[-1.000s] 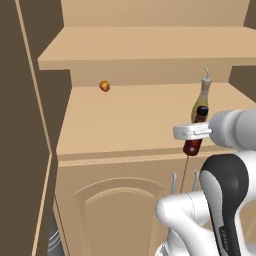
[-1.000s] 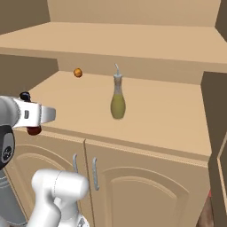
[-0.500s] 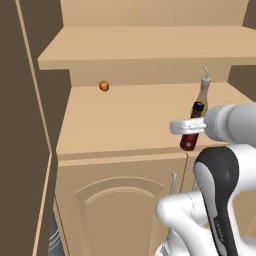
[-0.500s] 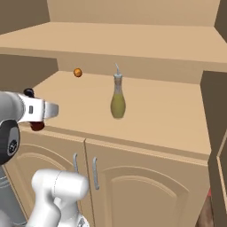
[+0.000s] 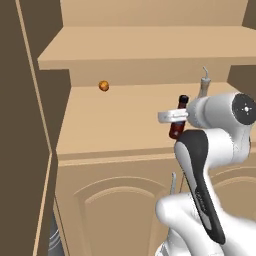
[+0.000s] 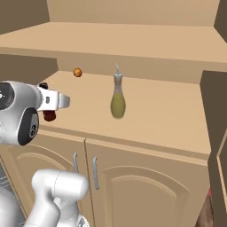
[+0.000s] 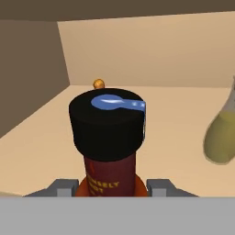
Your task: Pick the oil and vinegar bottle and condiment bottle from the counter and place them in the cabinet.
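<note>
1. Two bottles in play: the condiment bottle [image 7: 109, 151] sits betw. the jaws, the oil and vinegar bottle [image 6: 117, 98] stands free on the cabinet [image 6: 168, 115] shelf.
2. Gripper [image 7: 110, 187] is clamped on the condiment bottle. In hand view a grey finger pad [image 7: 62, 187] presses each side of the red-brown body, low down below the black cap, w/ the label lettering between them.
3. Cap and neck stick up well above the fingers; bottle looks roughly upright in left base view, cap at top [image 5: 179, 116], dark red base poking out below the hand.
4. In right base view the bottle's red bottom [image 6: 49, 115] shows just under the white hand, over the front left part of the shelf board. Can't tell if the base touches the shelf or hangs just above it.
5. Oil and vinegar bottle: upright, spout up, mid-shelf, well apart from the gripper and to its right. In hand view its olive belly [image 7: 222, 137] is at the right edge; in left base view its spout and neck [image 5: 203, 85] rise behind the arm.
6. Small orange ball [image 6: 77, 72] lies near the back of the shelf, left side, apart from both bottles; in hand view it sits straight behind the cap [image 7: 98, 84].
7. Two arched doors below the shelf are closed, metal handles [image 6: 94, 172] side by side.
</note>
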{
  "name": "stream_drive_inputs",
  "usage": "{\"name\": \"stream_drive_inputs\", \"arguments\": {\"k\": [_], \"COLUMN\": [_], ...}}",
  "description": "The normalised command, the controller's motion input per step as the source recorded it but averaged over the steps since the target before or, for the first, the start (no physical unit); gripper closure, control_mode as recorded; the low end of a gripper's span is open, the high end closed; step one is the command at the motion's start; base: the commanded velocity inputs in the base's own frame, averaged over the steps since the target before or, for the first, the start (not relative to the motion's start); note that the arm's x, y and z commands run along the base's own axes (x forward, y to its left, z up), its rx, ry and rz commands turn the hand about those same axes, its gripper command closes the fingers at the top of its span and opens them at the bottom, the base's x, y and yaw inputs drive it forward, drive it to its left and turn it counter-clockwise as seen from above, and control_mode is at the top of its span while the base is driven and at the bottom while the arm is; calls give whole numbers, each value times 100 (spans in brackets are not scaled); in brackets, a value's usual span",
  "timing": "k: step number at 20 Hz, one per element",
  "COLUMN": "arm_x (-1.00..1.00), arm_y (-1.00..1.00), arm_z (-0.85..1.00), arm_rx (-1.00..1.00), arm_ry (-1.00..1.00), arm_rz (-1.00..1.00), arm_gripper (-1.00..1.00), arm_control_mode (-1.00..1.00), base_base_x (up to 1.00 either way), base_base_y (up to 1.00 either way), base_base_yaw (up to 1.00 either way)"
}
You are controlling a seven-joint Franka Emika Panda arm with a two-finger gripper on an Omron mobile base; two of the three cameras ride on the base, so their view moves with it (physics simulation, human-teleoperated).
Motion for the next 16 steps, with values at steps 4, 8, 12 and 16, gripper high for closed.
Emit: {"name": "stream_drive_inputs", "arguments": {"k": [4,8,12,16], "arm_x": [62,31,3,6], "arm_y": [0,0,0,0], "arm_z": [-32,-53,-6,0], "arm_rx": [-2,-10,-1,0], "arm_ry": [-1,-4,-2,0], "arm_rz": [0,0,0,0], "arm_gripper": [100,100,100,100], "arm_control_mode": [-100,-100,-100,-100], "base_base_x": [0,0,0,0], "base_base_y": [0,0,0,0], "base_base_yaw": [0,0,0,0]}}
